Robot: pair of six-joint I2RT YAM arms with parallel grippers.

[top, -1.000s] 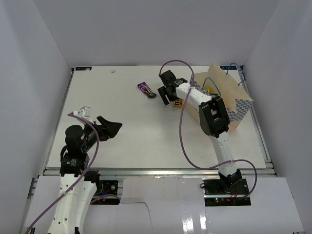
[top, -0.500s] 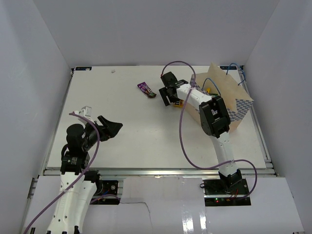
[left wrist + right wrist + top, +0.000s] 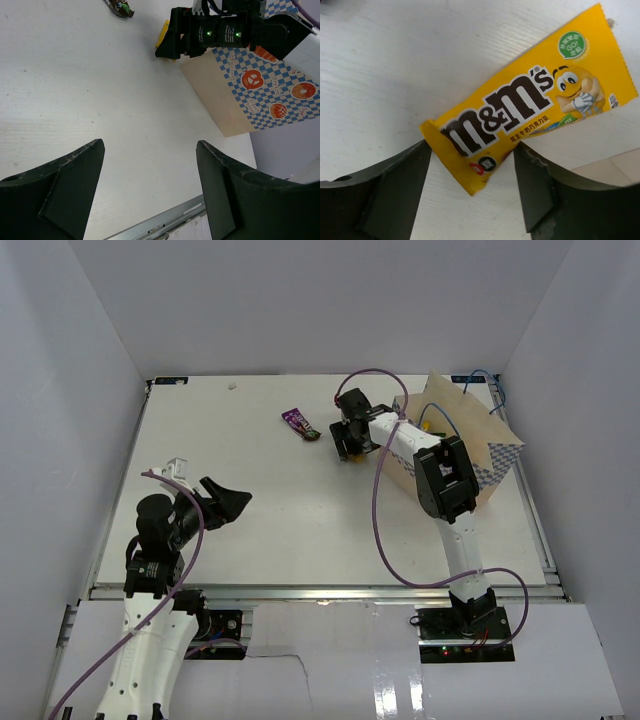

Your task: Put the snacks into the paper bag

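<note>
Right wrist: yellow M&M's packet (image 3: pixel 530 105), brown logo, end between right jaws, grip unclear; left jaws released.

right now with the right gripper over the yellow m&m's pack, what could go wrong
1. The right gripper straddles only one end of the flat yellow M&M's pack; closing there may pinch just a corner, so it could slip or dangle.
2. The pack lies right beside the paper bag, so the lift may nudge the bag.
</note>
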